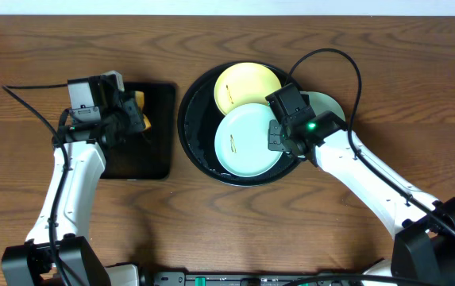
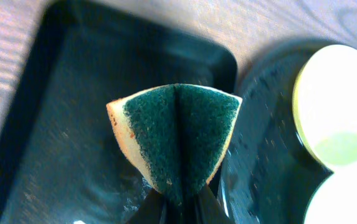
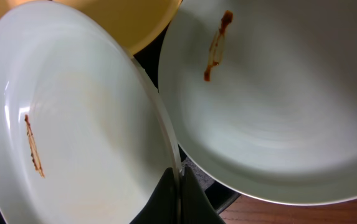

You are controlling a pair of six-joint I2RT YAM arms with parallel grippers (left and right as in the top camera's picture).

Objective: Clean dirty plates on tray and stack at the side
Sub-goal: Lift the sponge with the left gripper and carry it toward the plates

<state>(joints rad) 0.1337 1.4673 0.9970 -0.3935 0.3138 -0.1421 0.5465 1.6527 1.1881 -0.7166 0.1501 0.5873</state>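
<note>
Centrally, the round black tray (image 1: 194, 133) holds a yellow plate (image 1: 247, 86) and a front mint plate (image 1: 243, 144); a second mint plate (image 1: 328, 106) juts over its right edge. The right gripper (image 3: 178, 185), its arm stretched in from the right, pinches the front mint plate's rim. The left gripper (image 2: 178, 208) clamps a folded sponge (image 2: 178, 134) above the rectangular tray (image 1: 154, 159).

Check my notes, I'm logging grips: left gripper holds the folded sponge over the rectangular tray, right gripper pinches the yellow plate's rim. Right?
No: the right wrist view shows the right gripper pinching the rim of a mint-blue plate, not the yellow plate. The rest stands.
</note>
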